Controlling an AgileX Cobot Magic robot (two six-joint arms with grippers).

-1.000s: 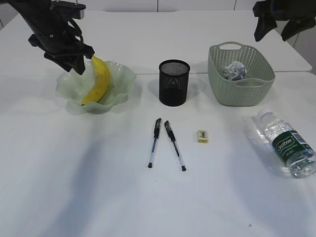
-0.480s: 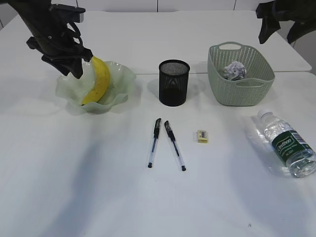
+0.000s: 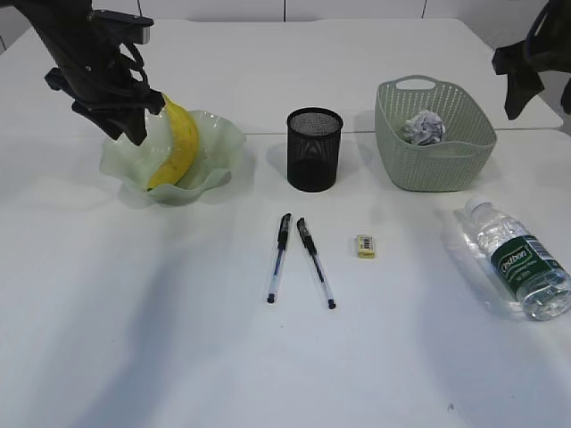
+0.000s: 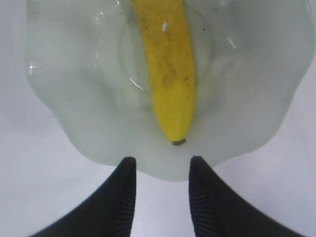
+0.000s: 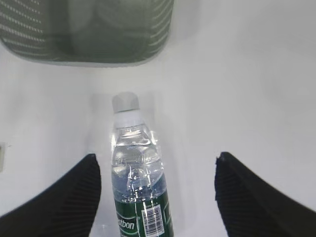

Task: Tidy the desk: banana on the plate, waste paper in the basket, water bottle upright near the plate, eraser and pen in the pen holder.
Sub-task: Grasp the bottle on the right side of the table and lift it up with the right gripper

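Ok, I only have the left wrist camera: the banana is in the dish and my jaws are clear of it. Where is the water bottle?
Observer: The bottle lies on its side on the desk, at the right, in front of the basket, with its cap pointing toward the basket.
Operator: Is anything lined up to grab it?
Observer: Yes. The right gripper hangs above the bottle with its jaws wide open on either side of it, holding nothing and not touching it.
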